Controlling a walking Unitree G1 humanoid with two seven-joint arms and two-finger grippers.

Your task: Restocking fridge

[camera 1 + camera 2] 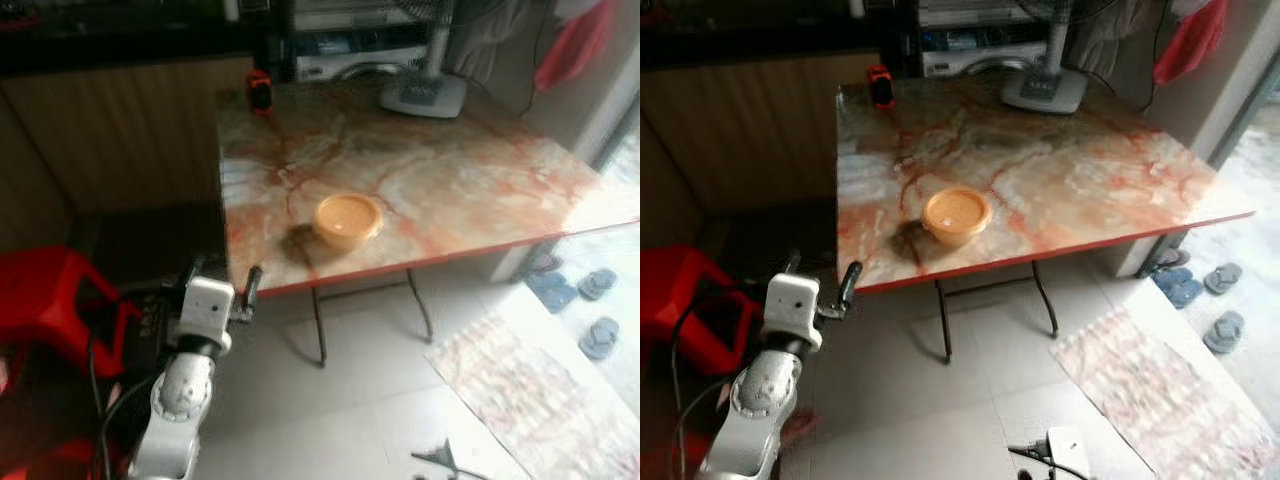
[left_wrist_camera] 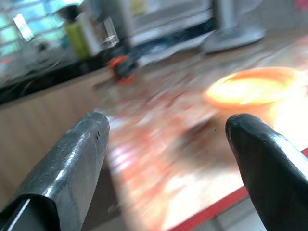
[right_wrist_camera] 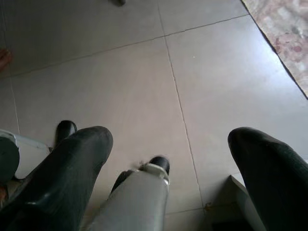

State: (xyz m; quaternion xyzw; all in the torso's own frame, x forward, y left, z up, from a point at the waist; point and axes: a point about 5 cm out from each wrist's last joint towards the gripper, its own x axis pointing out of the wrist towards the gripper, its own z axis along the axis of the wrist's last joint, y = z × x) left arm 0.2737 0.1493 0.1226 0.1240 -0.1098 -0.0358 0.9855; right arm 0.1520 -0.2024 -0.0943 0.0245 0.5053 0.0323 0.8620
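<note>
Orange bowl (image 1: 347,219) is sitting near the front edge of the marble table (image 1: 480,180), nothing gripping it, no fridge showing. Left gripper (image 1: 232,288) is hovering just off that edge, fingers spread and empty (right gripper (image 3: 168,159), likewise spread, is pointing at the floor). Restocking is looking unfinished for this bowl, whichever way it is bound.

Right gripper (image 3: 168,159) hanging over pale tiled floor (image 3: 130,82), pointing down. Two black fingers (image 3: 72,168) spread wide, nothing between the pads. Grey grout lines crossing the tiles, one long line running between the fingers. Edge of a patterned mat (image 3: 284,29) lying on the tiles at one corner. Below the gripper, a silver robot limb (image 3: 132,202) with a small dark tip, plus another rounded black tip (image 3: 65,130) just beside it. Pale casing (image 3: 19,154) tucked against one finger. Small white block (image 3: 240,190) near the other finger.
</note>
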